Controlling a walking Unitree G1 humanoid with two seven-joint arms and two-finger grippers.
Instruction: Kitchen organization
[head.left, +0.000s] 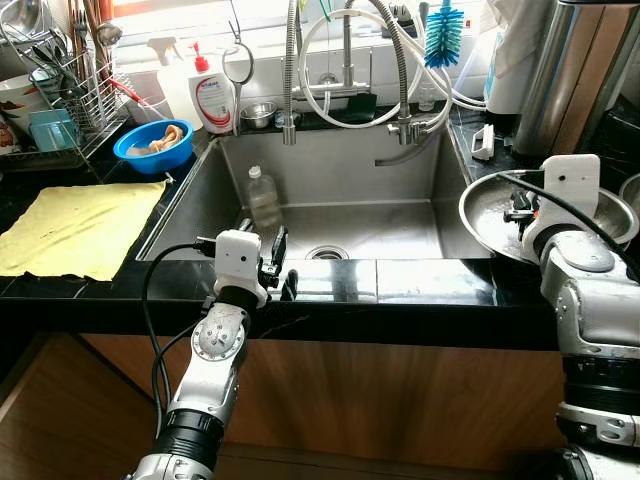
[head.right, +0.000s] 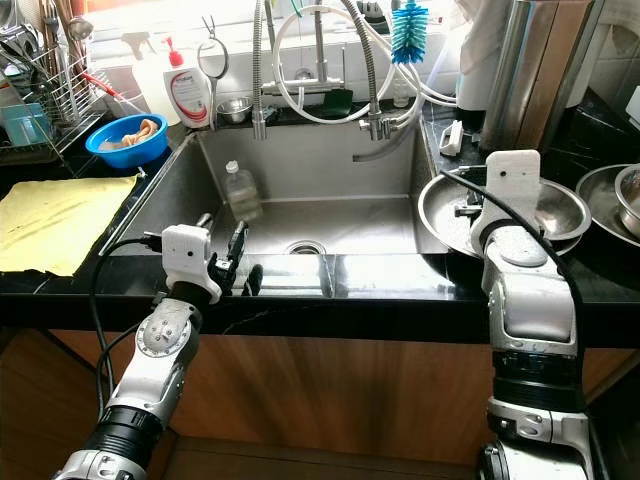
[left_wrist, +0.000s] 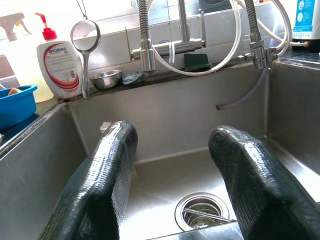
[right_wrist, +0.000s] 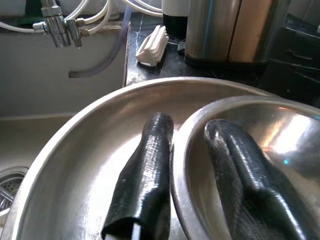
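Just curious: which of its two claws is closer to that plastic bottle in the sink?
Left. The left gripper sits at the sink's front edge, just before the plastic bottle; the right gripper is off over the steel bowls on the counter.

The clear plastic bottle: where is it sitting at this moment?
The clear plastic bottle stands inside the sink, at the left wall of the basin, ahead of the open left gripper and left of the drain.
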